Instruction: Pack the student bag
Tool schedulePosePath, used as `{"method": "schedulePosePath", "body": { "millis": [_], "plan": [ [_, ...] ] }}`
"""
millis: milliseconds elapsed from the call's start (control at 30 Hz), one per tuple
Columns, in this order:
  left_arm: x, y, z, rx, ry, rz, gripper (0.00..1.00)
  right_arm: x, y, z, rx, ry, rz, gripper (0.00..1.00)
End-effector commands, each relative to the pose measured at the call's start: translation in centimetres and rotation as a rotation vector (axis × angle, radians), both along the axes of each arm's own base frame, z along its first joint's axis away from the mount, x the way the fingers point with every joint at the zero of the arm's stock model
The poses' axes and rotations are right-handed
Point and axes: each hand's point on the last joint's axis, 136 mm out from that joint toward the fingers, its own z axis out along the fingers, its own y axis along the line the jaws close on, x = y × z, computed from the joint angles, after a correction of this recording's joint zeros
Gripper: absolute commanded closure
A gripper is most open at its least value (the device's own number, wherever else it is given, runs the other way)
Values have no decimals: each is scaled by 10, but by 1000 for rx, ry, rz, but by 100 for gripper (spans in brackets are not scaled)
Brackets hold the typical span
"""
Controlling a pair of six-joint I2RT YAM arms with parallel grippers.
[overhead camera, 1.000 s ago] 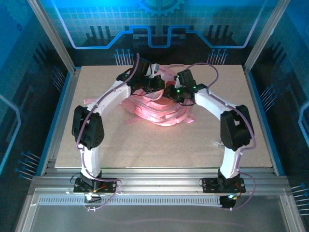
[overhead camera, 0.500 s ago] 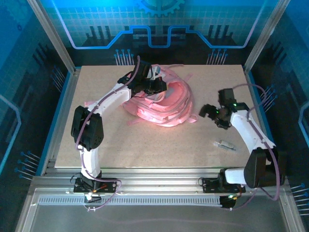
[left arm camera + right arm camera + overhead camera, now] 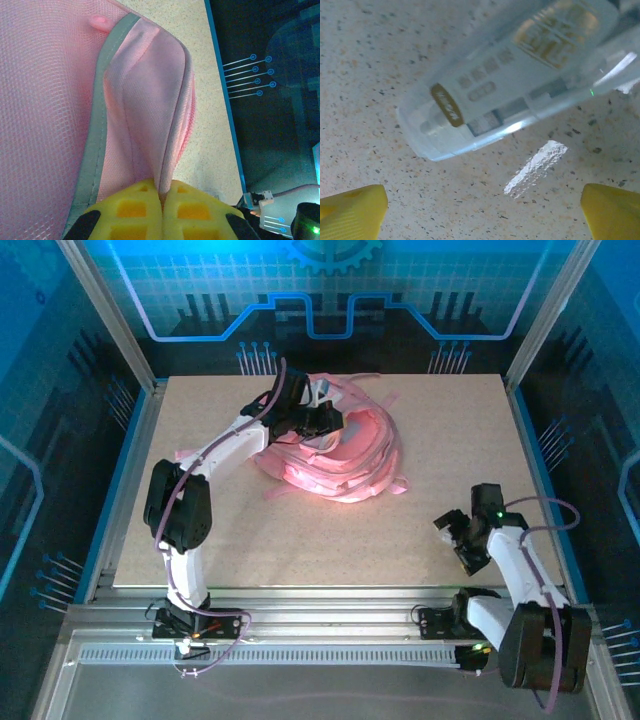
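- Student bag [image 3: 340, 455] — a pink heap at the far middle of the table [image 3: 300, 540]. The left arm lies across its left part and covers it.
- Left gripper [image 3: 162, 197]: yellow pads pressed together, pinching a fold of the bag's pink mesh.
- Right gripper [image 3: 482, 212]: jaws spread wide, holding nothing, low over the table's near right.
- Just ahead of it lies a clear plastic item [image 3: 510, 85], cut off at the upper right — its gold label and grey print are too blurred to read.
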Motion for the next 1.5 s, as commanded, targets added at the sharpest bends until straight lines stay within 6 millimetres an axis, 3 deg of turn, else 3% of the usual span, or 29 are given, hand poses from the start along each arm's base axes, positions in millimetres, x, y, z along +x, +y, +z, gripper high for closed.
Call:
{"method": "schedulePosePath", "body": {
  "millis": [0, 300, 600, 833, 933, 1033, 1233, 1467],
  "plan": [
    [-9, -4, 55, -103, -106, -45, 100, 7, -7, -2, 17, -40, -134, 0],
    [-10, -1, 53, -93, -93, -46, 100, 52, -30, -12, 18, -83, -102, 0],
    [-14, 1, 58, -89, -99, -45, 100, 89, -65, -1, -167, -55, 0, 0],
    [-12, 1, 60, -97, -96, -40, 100, 123, -65, -13, -186, -38, 146, 0],
    [-14, 0, 61, -96, -96, -40, 100, 138, -62, -10, -173, -62, 182, 0],
    [-14, 2, 62, -90, -98, -36, 100, 158, -60, 8, -181, -114, 206, 0],
    [-16, 4, 64, -86, -108, -28, 100, 159, -51, 18, -194, -78, 255, 0],
    [-14, 2, 62, -86, -102, -35, 100, 152, -48, 13, -196, -62, 305, 0]
  ]
}}
